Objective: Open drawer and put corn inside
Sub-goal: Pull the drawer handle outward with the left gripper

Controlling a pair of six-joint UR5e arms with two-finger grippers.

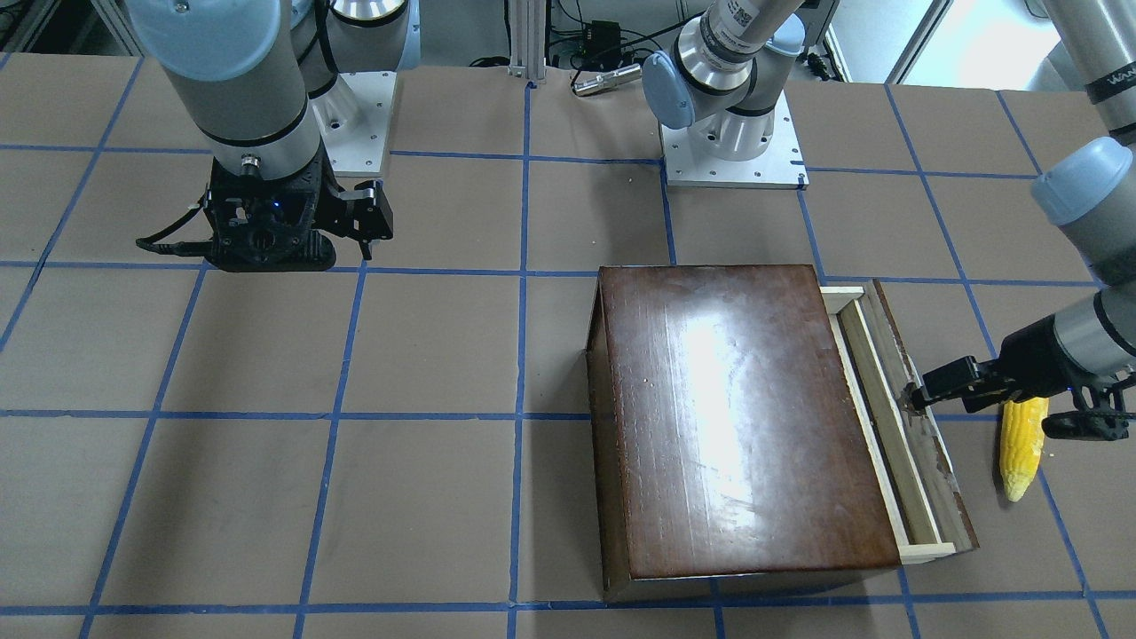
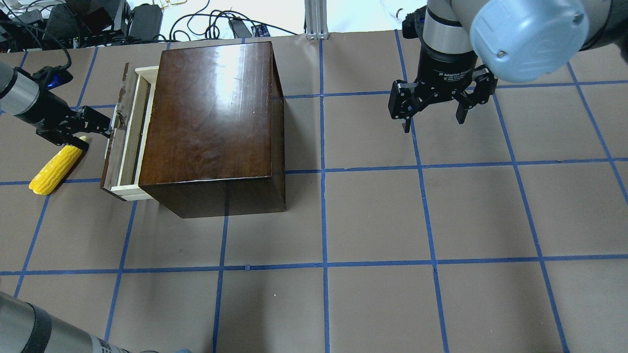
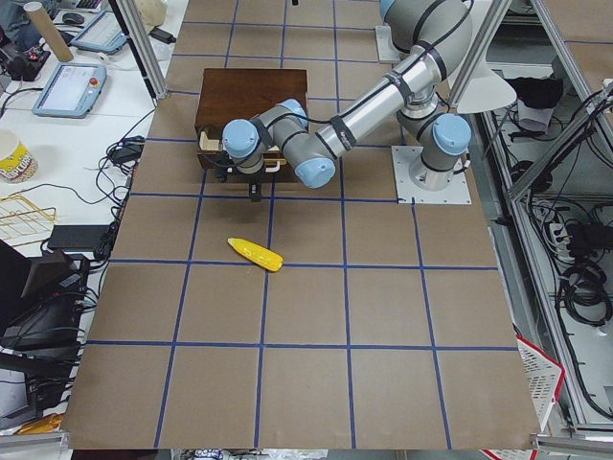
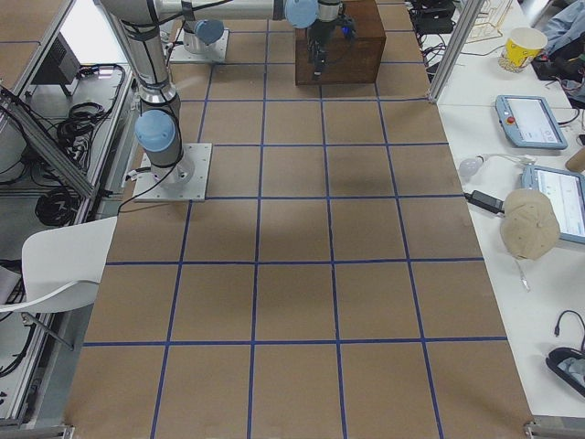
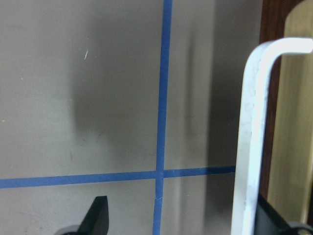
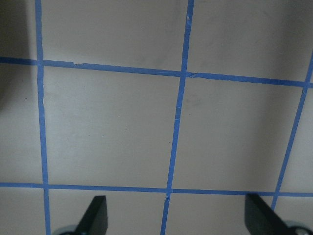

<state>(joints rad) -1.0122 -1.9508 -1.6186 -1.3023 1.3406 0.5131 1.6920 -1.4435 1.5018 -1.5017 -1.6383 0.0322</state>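
The dark-brown box (image 1: 745, 417) (image 2: 211, 113) stands on the table. Its drawer (image 1: 896, 444) (image 2: 122, 142) is pulled out a short way, so a strip of the pale wood tray shows. My left gripper (image 1: 923, 395) (image 2: 105, 128) is at the drawer's front panel. In the left wrist view it (image 5: 181, 220) is open, and the white handle (image 5: 249, 137) stands between the jaws, close to one finger. The yellow corn (image 1: 1021, 444) (image 2: 55, 165) (image 3: 257, 254) lies on the table just beyond the drawer front, partly under the left wrist. My right gripper (image 2: 433, 120) (image 6: 176, 220) is open and empty, hanging above the table far from the box.
The table is brown paper with a blue tape grid (image 2: 324, 166). The arm bases (image 1: 732, 151) are bolted down at the robot's side. Cables and electronics (image 2: 98, 19) lie past the far edge behind the box.
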